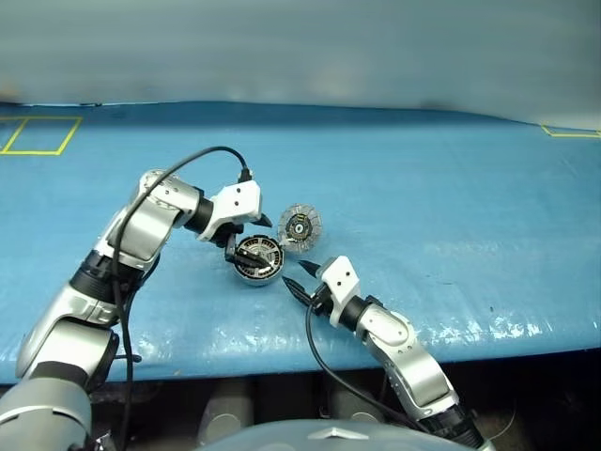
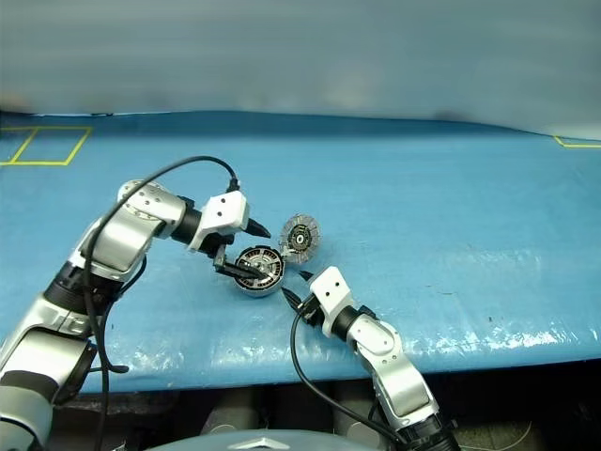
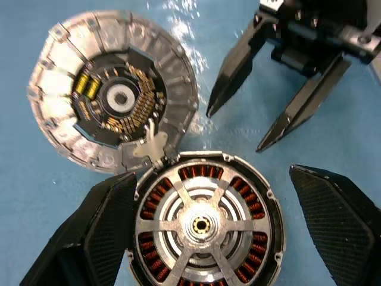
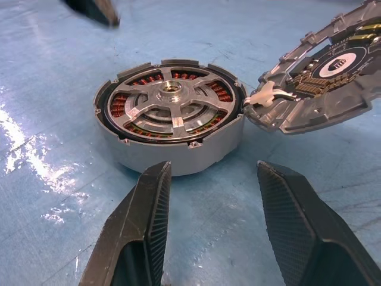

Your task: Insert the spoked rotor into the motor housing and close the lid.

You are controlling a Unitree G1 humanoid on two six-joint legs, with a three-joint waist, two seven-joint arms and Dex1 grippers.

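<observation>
On the blue bench [image 1: 451, 216], the motor housing [image 4: 172, 128] is sitting near the front edge, and everything else is gathering around it. Reaching in from the housing's left, the left arm is bending its wrist down and to the right, and the left gripper [image 3: 223, 223] is hovering just over the housing with its fingers spread wide to either side, holding nothing. Coming up from the housing's near right, the right arm is pointing almost level toward it, and the right gripper [image 4: 211, 229] is waiting close by with its fingers parted about halfway, also empty. Hinged to the housing's far right rim, the lid [image 3: 113, 98] is lying open with its segmented inner face turned up. Inside the housing, the spoked rotor [image 3: 202, 226] is already sitting over the copper windings, apparently seated. Insertion therefore looks done, and closing is the step in hand: the next move calls for a gripper catching the lid's free edge and swinging it over the hinge onto the housing.
</observation>
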